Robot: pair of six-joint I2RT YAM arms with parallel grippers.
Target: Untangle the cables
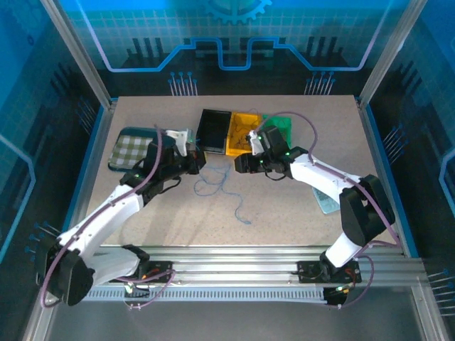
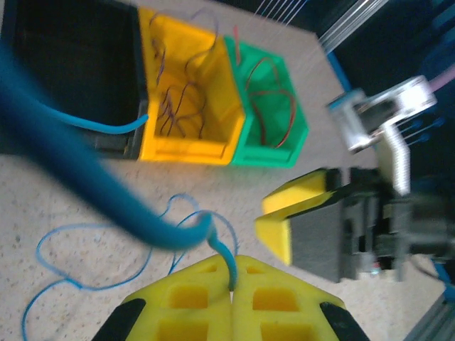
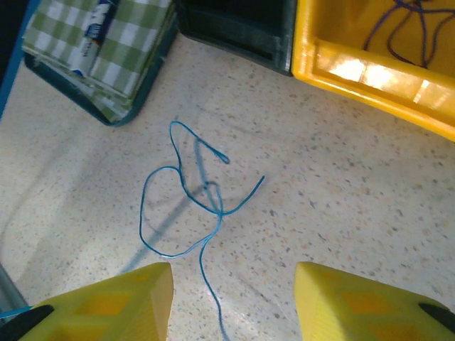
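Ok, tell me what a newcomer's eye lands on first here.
First comes the thin blue cable, looping loosely over the speckled table between the arms. It is pinched in the shut left tool, and the right tool hangs open above it. At the far middle a black bin, yellow bin and green bin stand in a row, the yellow holding dark wires and the green holding red wires.

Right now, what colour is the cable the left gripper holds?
Blue. The cable is pinched in the shut left gripper; best in left wrist view.
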